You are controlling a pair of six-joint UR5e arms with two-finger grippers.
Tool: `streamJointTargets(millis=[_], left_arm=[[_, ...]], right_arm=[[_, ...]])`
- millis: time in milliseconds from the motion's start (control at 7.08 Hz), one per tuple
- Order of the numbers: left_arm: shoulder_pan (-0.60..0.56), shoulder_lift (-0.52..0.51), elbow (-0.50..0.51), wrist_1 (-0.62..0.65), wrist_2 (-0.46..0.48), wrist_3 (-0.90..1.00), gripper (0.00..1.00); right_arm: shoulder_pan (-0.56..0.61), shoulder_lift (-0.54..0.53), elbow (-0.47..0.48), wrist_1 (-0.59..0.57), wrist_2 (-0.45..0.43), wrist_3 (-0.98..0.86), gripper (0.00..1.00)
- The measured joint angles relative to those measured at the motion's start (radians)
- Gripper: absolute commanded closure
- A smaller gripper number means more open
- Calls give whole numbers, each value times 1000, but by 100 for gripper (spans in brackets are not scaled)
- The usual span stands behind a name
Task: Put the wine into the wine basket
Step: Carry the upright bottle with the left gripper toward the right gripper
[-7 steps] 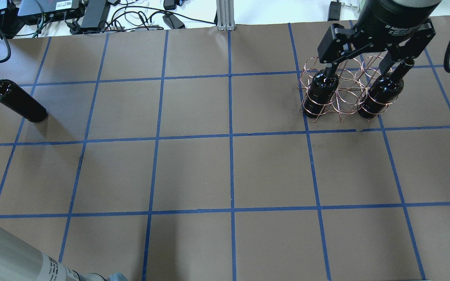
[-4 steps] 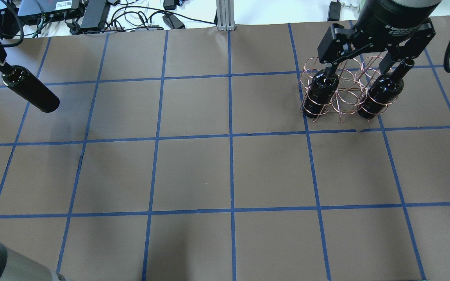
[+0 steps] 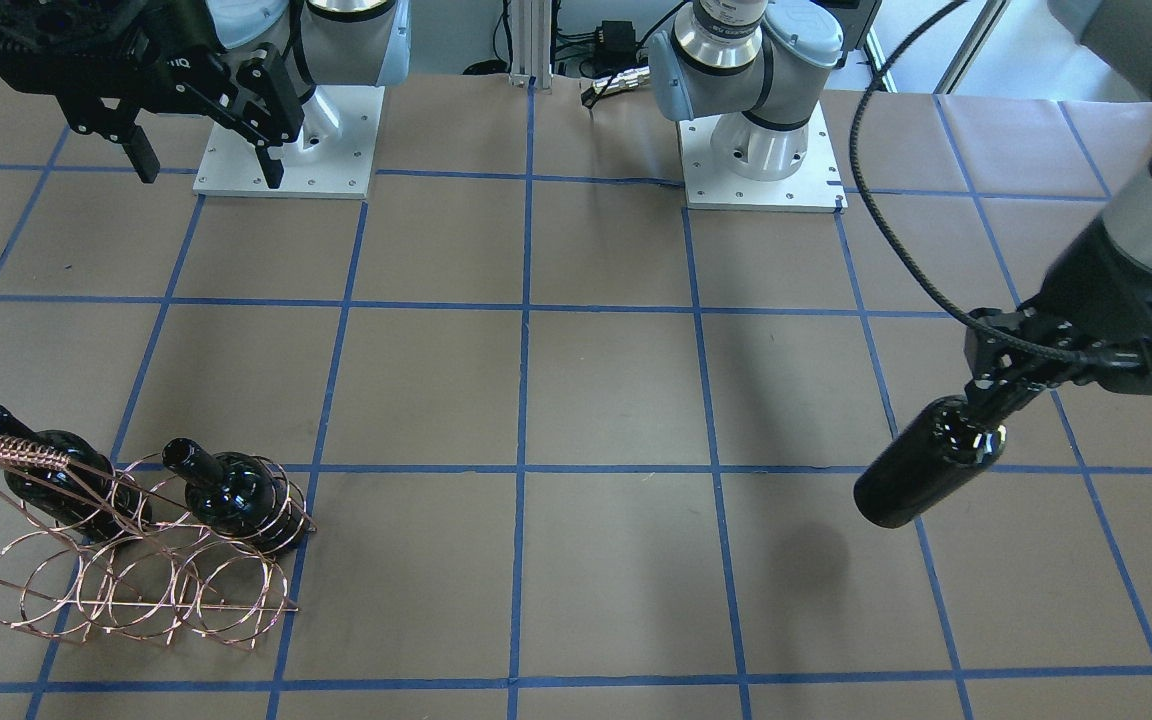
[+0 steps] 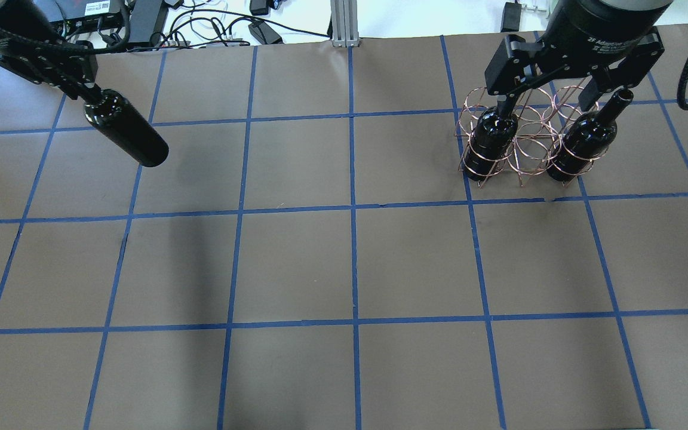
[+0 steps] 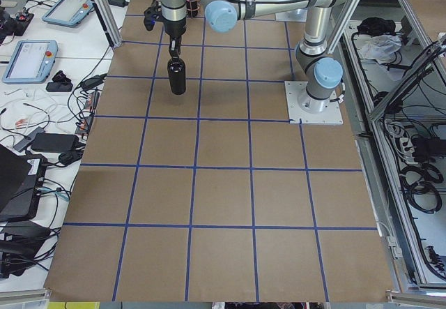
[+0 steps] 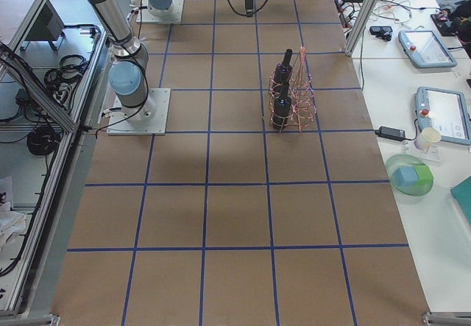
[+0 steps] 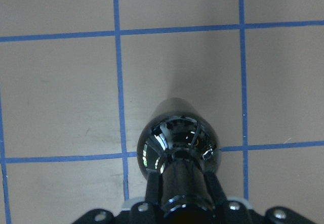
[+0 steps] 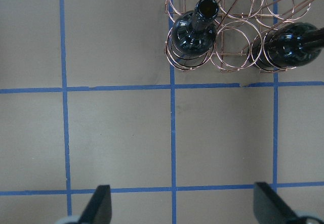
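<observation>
My left gripper [image 4: 75, 89] is shut on the neck of a glossy black wine bottle [image 4: 126, 134], held nearly upright above the table's far left. The bottle also shows in the front-facing view [image 3: 921, 475] and the left wrist view [image 7: 177, 143]. The copper wire wine basket [image 4: 529, 143] stands at the far right, with one bottle [image 4: 490, 143] in its left slot and another bottle [image 4: 583, 143] in its right slot. The slot between them holds nothing. My right gripper [image 4: 550, 98] is open and empty, high above the table beside the basket, which shows in the right wrist view [image 8: 228, 42].
Brown paper with a blue tape grid covers the table. Cables and power boxes [image 4: 141, 18] and an aluminium post [image 4: 344, 24] line the far edge. The two arm bases [image 3: 286, 140] [image 3: 761, 160] stand on the robot's side.
My left gripper has carried the bottle rightward from the table's left edge, and lifted it. The right gripper, the basket and its two bottles have stayed put.
</observation>
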Motion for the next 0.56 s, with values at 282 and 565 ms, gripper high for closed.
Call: streamJointTargets(millis=[282,565], left_arm=[[-128,60,-63,3,1,-170,100],[-253,96,-130,8,3,-330,100]], right_arm=[[0,1,4,8,8,1,0],[0,0,16,9,13,5,0]])
